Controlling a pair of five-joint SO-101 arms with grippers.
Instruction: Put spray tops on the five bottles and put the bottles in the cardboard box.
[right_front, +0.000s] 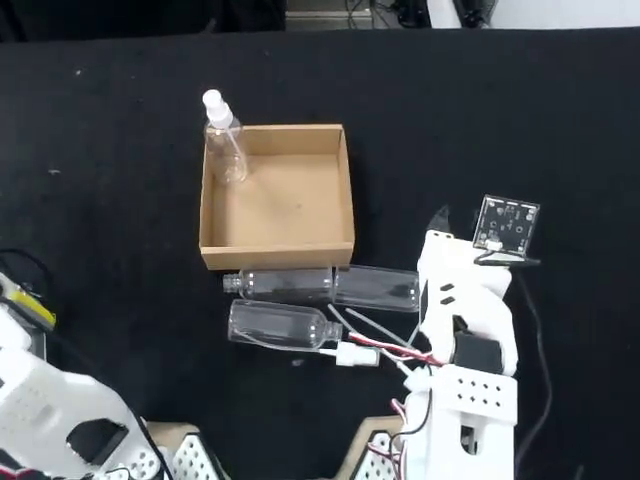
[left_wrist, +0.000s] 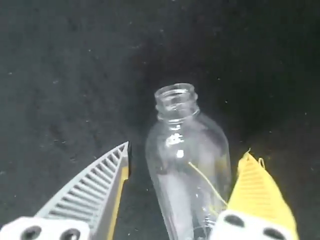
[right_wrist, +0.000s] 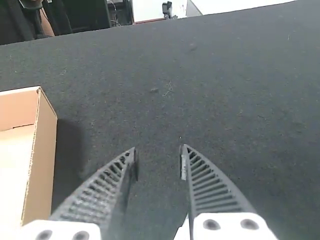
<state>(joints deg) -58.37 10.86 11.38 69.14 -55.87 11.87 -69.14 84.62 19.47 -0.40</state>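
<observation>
One uncapped bottle (left_wrist: 187, 165) sits inside the spread left tool (left_wrist: 186, 150). Likely light, slick, crushable: pinch mid-body, gently. Right tool (right_wrist: 157, 155) spread, empty, 3 o'clock of box (right_front: 278, 255).

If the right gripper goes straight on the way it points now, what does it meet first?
Probably only the black table; no object lies in its line. The cardboard box stays off to one side.

Robot lab, black-clothed table (right_front: 100, 120), cables (right_front: 400, 12) behind
</observation>
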